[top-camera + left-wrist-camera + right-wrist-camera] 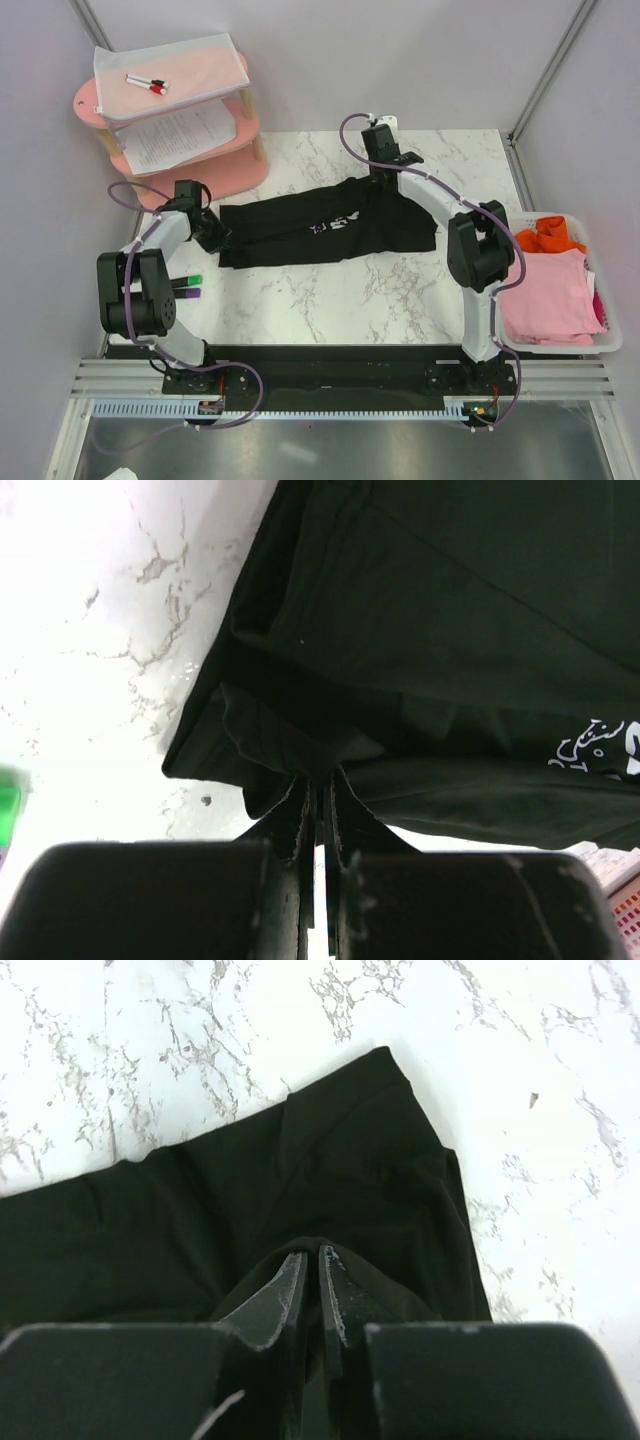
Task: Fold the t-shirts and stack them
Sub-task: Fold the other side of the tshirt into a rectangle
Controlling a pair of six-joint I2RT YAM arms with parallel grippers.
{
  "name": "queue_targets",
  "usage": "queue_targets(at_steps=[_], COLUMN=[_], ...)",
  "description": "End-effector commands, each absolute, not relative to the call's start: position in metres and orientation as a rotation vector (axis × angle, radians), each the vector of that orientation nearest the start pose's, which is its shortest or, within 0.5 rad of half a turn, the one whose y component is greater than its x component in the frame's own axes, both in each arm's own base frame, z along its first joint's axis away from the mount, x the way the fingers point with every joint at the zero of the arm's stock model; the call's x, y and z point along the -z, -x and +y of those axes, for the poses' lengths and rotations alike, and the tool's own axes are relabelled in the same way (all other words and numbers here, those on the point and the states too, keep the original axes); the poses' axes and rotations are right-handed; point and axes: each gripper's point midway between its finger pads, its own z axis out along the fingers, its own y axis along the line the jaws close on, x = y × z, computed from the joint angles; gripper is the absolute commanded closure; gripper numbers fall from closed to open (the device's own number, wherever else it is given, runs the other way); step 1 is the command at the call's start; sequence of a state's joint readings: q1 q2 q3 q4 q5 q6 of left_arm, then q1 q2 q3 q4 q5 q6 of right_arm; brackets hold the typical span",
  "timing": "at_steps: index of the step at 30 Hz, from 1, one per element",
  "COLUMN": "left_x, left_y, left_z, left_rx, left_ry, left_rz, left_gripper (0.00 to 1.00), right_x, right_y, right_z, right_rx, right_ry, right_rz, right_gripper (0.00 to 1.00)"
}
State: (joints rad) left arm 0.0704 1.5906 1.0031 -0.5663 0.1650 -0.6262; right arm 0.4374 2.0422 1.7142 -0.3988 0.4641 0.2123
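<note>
A black t-shirt [300,235] lies folded into a long band across the middle of the marble table, its white lettering [335,222] facing up. My left gripper [218,232] is at the band's left end. In the left wrist view it [320,785] is shut on a bunched fold of the black t-shirt [450,630]. My right gripper [385,172] is at the far edge, right of centre. In the right wrist view its jaws [312,1252] stand almost together with black t-shirt [200,1220] cloth humped around the tips. A pink t-shirt [545,295] and an orange t-shirt [550,235] lie in a basket.
The white basket [560,347] stands at the table's right edge. A pink tiered shelf [85,100] at the back left holds printed paper sheets [180,135] and markers [148,83]. A green marker [193,281] and a purple one [190,293] lie beside the left arm.
</note>
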Motion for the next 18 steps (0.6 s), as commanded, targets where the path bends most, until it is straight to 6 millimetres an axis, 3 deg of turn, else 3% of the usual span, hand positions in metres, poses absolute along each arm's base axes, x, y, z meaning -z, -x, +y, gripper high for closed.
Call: queue_targets(at_steps=[1, 4, 10, 14, 16, 17, 18], left_x=[-0.065, -0.067, -0.067, -0.062, -0.061, -0.061, -0.062], left_y=[-0.358, -0.367, -0.381, -0.386, -0.386, -0.385, -0.385], left_z=[-0.026, -0.026, -0.026, -0.028, -0.029, -0.030, -0.028], left_rx=[0.413, 0.426, 0.440, 0.449, 0.457, 0.461, 0.456], left_ry=[0.826, 0.815, 0.793, 0.788, 0.786, 0.779, 0.775], left_rz=[2.580, 2.579, 2.580, 2.596, 2.601, 2.603, 2.599], left_gripper=[0.98, 0.98, 0.98, 0.94, 0.85, 0.79, 0.53], right_x=[-0.143, -0.129, -0.120, -0.118, -0.116, -0.117, -0.116], right_y=[-0.544, -0.556, -0.573, -0.587, -0.592, -0.595, -0.597], right_z=[0.162, 0.153, 0.134, 0.135, 0.138, 0.139, 0.139], right_rx=[0.185, 0.202, 0.221, 0.225, 0.219, 0.210, 0.214], right_ry=[-0.010, -0.048, -0.142, -0.153, -0.149, -0.147, -0.147], right_rz=[2.180, 2.186, 2.169, 2.152, 2.149, 2.141, 2.140], right_gripper=[0.88, 0.92, 0.94, 0.92, 0.91, 0.79, 0.70])
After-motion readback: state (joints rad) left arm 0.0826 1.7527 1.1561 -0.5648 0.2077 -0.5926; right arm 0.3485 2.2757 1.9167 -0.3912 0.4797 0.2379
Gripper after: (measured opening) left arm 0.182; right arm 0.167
